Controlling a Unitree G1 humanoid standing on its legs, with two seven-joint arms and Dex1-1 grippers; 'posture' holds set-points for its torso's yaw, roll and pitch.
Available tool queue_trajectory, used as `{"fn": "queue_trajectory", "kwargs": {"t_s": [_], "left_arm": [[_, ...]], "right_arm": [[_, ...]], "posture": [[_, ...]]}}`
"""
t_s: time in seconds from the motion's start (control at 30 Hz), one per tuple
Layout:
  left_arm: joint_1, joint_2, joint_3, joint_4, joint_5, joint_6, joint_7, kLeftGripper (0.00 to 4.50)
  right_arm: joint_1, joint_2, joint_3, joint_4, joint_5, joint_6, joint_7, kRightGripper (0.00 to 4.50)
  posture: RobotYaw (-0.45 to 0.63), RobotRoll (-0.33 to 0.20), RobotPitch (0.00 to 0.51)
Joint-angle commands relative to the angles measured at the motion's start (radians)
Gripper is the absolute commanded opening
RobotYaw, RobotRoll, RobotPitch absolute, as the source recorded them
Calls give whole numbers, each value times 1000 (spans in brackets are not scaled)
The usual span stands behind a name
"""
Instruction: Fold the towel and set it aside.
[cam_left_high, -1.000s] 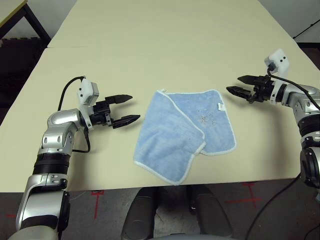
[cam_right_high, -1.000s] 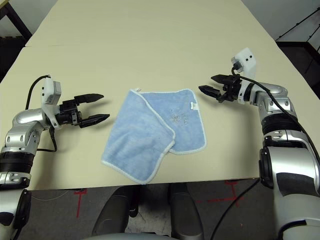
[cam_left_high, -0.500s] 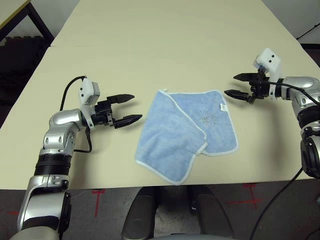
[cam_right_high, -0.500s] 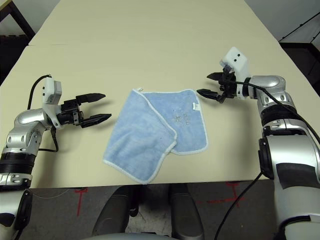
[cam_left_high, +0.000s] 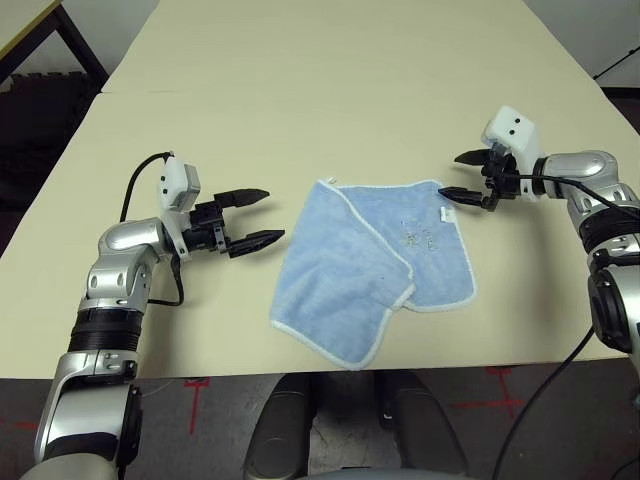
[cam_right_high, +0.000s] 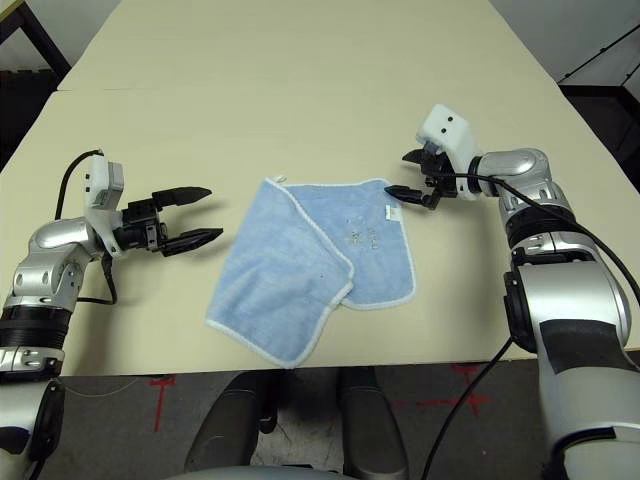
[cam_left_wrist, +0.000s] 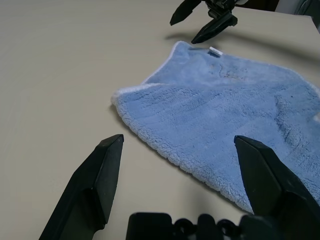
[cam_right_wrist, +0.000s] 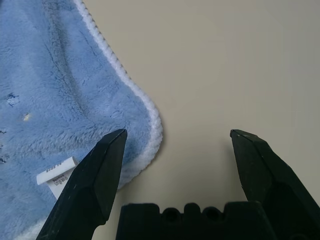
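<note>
The towel (cam_left_high: 375, 270) lies partly folded near the front edge of the surface (cam_left_high: 320, 90). The left gripper (cam_left_high: 255, 216) is to its left, the right gripper (cam_left_high: 462, 176) at its far right corner.

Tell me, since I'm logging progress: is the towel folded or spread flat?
Partly folded: the towel has one flap lying askew over the rest, leaving its tag corner uncovered.

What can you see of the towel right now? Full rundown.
The towel is light blue terry cloth with white stitched edging, a small white tag near its far right corner and a faint embroidered motif. It lies flat on the beige table, partly folded: its left part is laid over at a slant, so one corner points toward the table's near edge. The open right gripper hovers by the tag corner; neither gripper holds it.
</note>
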Motion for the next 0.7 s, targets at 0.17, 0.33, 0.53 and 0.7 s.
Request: {"fn": "queue_trajectory", "kwargs": {"t_s": [0.17, 0.33, 0.53, 0.7], "left_arm": [[16, 3, -12, -11, 1, -9, -14, 4500], [16, 7, -13, -12, 2, -6, -17, 4500], [18, 8, -12, -20, 2, -2, -17, 4500], [21, 8, -14, -31, 1, 2, -17, 4500]], "right_arm": [[-18, 3, 20, 34, -39, -20, -22, 4469], [-24, 8, 29, 44, -54, -19, -12, 4469], [-29, 21, 24, 50, -59, -22, -31, 4469], [-31, 26, 26, 53, -64, -23, -43, 4469]], "posture": [[146, 0, 208], [145, 0, 210], [149, 0, 215], [147, 0, 215]]}}
